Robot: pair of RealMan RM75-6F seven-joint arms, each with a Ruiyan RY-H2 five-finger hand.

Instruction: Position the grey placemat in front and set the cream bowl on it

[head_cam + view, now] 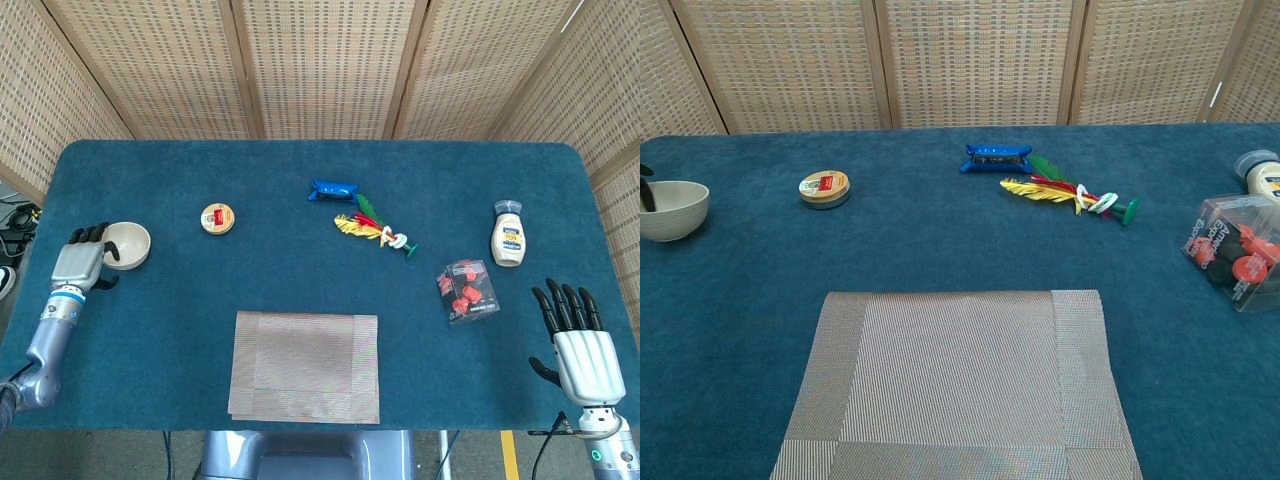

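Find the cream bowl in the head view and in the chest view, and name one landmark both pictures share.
Head view: cream bowl at the far left of the table, the left hand at its rim.
Chest view: at the left edge, partly cut off.
Shared landmark: the small round tin just right of the bowl in both views.

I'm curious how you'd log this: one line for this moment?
left hand: open at bowl's rim, far left | mat: front centre, bare | right hand: open, idle
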